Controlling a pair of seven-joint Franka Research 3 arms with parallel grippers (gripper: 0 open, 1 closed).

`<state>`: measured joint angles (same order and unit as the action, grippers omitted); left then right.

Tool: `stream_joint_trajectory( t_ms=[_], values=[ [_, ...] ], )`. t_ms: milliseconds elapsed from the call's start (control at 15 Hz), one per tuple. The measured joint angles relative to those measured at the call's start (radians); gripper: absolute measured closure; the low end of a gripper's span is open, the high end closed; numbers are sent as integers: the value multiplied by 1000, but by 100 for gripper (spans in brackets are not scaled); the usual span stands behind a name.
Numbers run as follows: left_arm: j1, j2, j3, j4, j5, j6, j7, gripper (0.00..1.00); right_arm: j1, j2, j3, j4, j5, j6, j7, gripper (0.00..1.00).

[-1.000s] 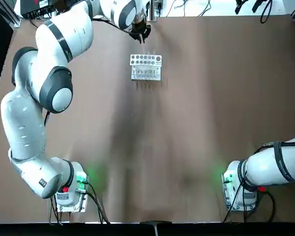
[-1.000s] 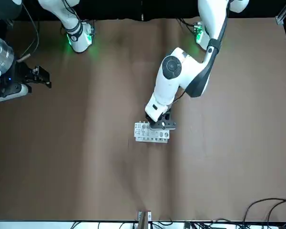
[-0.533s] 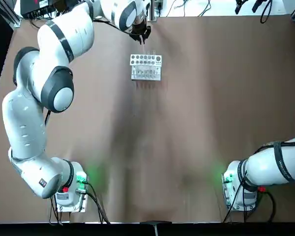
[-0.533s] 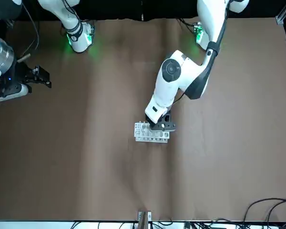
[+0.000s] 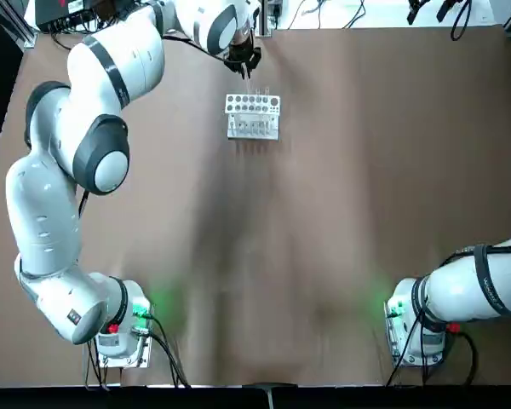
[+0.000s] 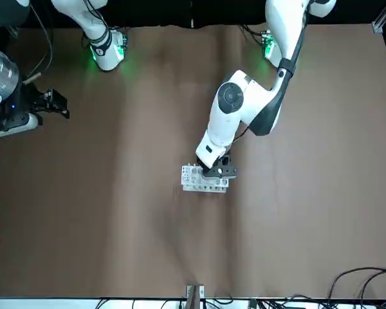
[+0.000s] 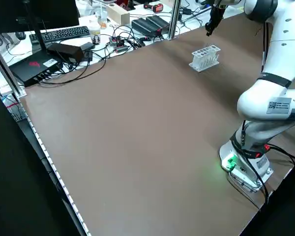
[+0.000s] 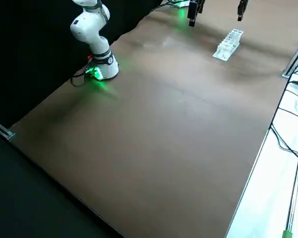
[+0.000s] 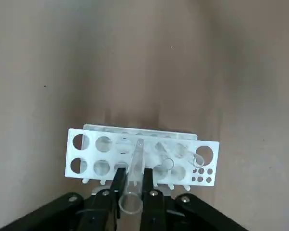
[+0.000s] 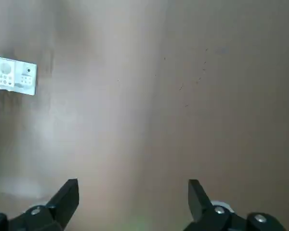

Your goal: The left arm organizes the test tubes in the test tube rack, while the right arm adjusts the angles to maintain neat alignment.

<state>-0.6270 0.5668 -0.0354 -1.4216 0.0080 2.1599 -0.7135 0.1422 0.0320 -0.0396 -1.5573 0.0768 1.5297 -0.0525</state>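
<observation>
Top view: L arm [image 5: 89,153], glossy white rounded shell w/ dk grey bands + joint caps, reaches to far part of smooth brown tabletop [image 5: 324,213]. L gripper [image 5: 245,75], small, black, angular, is just past far edge of test tube rack [image 5: 254,119]: white, rectangular, stepped, round holes on top. R arm [image 5: 473,285], white cylindrical segment w/ thin black bands, extends off R edge; base glows green, red button.

Front view: R gripper [image 6: 58,104], black + blocky, hangs out toward robot's R, well apart from rack. L gripper's black bracket partly hides rack.

L side view: rack sits upright, open-sided, tiered. Behind it, white worktop [image 7: 132,24] w/ loose black cables [image 7: 83,73] + flat-keyed keyboard [image 7: 64,34].

R side view: rack shows as pale stepped block, shiny plastic-looking; black matte fingers [image 8: 242,9] nearby.

L wrist view: L gripper clenched on clear, slim, glass-like test tube [image 9: 136,171], round rim toward cam. 2 more clear tubes [image 9: 164,156] [image 9: 189,156] sit tilted in rack holes, towards the end w/ small-hole cluster.

R wrist view: R gripper released, black tapered fingers spread wide, nothing between; rack partly in view, well apart.
</observation>
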Motion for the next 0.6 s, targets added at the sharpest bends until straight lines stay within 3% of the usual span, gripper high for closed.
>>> stream_joint_trajectory(
  t_ms=[600],
  values=[
    [-4,13,0,0,0,15,0,81,0,0,0,0,0,0,0,0]
  ],
)
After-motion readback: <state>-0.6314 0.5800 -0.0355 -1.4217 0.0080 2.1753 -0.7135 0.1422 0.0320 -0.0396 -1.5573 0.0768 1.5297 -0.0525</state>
